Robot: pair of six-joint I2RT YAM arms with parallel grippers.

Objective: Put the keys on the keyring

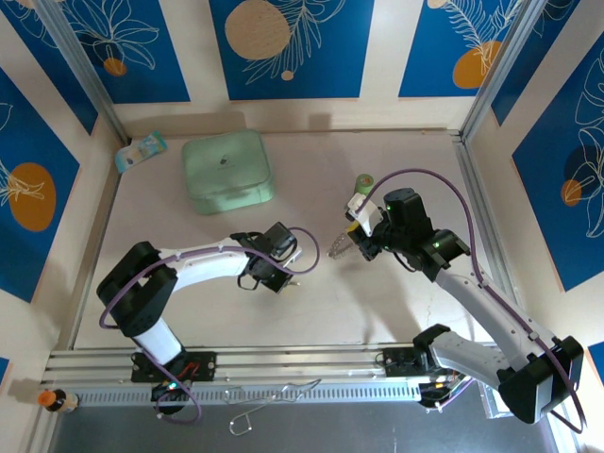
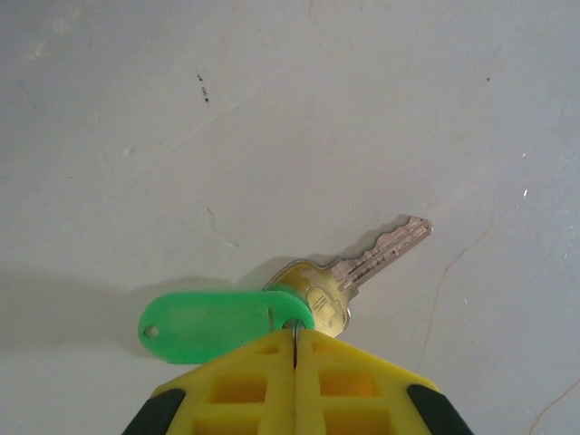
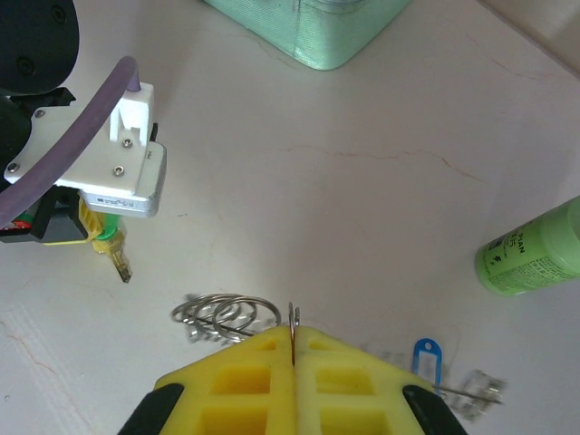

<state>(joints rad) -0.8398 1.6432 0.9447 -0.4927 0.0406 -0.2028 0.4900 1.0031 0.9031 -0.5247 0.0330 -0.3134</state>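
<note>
The green-headed key (image 2: 208, 322), with its silvery shaft (image 2: 381, 254), lies on the table, its small loop in my left gripper (image 2: 295, 333), which is shut on that loop just over the table. In the top view the left gripper (image 1: 288, 274) is near the middle. My right gripper (image 3: 294, 331) is shut on the edge of the keyring (image 3: 227, 315), a silvery coil of loops sticking out to its left. The keyring (image 1: 338, 247) sits a short gap right of the left gripper. The blue-headed key (image 3: 424, 355) lies on the table beside the right fingers.
A mint-green square case (image 1: 226, 172) stands at the back, with a small packet (image 1: 142, 151) to its left. An upright green cylinder (image 1: 362, 184) stands just behind my right gripper (image 1: 354, 241). Metal rails run along the table's sides and near edge.
</note>
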